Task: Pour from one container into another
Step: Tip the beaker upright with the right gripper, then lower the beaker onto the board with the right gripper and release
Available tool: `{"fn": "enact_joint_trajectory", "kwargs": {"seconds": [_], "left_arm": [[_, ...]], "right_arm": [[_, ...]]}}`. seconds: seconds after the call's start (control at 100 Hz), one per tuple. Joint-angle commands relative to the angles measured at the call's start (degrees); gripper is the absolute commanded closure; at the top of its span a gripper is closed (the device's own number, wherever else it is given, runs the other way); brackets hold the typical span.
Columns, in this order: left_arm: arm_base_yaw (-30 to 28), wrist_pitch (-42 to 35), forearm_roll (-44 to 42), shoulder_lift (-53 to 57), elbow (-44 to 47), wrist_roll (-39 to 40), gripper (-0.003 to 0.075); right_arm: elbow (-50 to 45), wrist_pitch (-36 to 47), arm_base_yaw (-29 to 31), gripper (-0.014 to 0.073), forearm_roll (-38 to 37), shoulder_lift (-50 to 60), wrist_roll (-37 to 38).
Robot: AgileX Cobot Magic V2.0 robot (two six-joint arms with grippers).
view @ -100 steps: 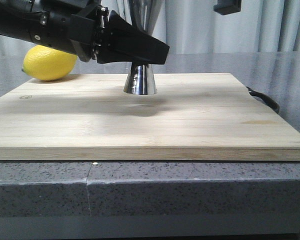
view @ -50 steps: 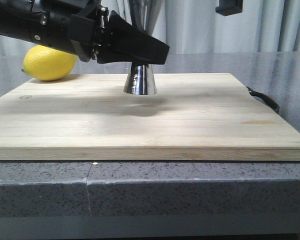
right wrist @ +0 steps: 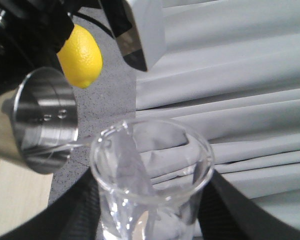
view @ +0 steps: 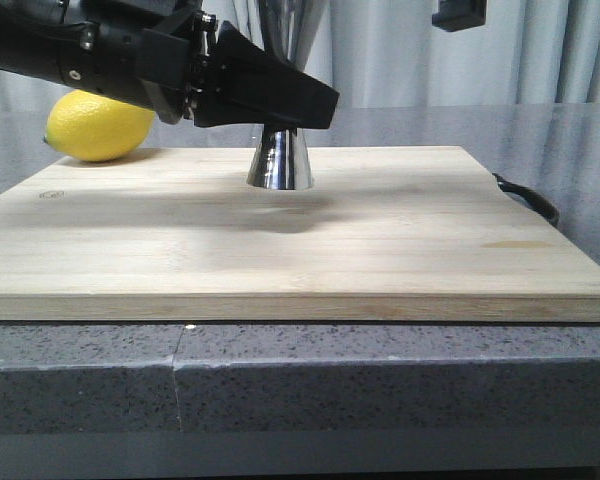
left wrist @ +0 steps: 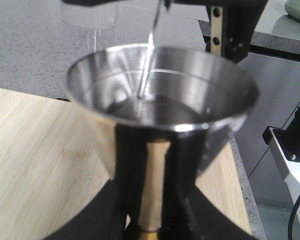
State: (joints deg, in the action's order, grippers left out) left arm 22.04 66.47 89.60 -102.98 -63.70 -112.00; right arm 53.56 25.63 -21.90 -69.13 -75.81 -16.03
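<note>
A steel jigger stands upright on the wooden board, gripped at its waist by the level left arm's fingers. The right fingers clasp the tilted glass beaker, its mouth towards the jigger, water streaming in.

Barely any movement this past second: the right gripper, up at the top of the front view, has hardly shifted. No other change shows.

Pale grey curtains behind speckled grey stone counter.
</note>
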Motion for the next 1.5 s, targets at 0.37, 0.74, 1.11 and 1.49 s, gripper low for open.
{"fn": "enact_joint_trajectory", "kwargs": {"seconds": [0.37, 0.74, 1.11, 1.49], "left_arm": [[0.5, 6.8, 4.0, 3.2, -1.9, 0.4, 0.0739], [0.5, 6.8, 4.0, 3.2, -1.9, 0.4, 0.0739], [0.5, 6.8, 4.0, 3.2, -1.9, 0.4, 0.0739], [0.5, 6.8, 4.3, 3.2, -1.9, 0.4, 0.0739]], "right_arm": [[2.1, 1.3, -0.1, 0.0365, 1.4, 2.3, -0.4], [2.1, 2.4, -1.9, 0.0365, 3.1, 2.3, 20.5], [2.1, -1.4, 1.5, 0.0365, 26.6, 2.3, 28.1], [-4.4, 7.9, 13.4, 0.0365, 35.7, -0.1, 40.5]]}}
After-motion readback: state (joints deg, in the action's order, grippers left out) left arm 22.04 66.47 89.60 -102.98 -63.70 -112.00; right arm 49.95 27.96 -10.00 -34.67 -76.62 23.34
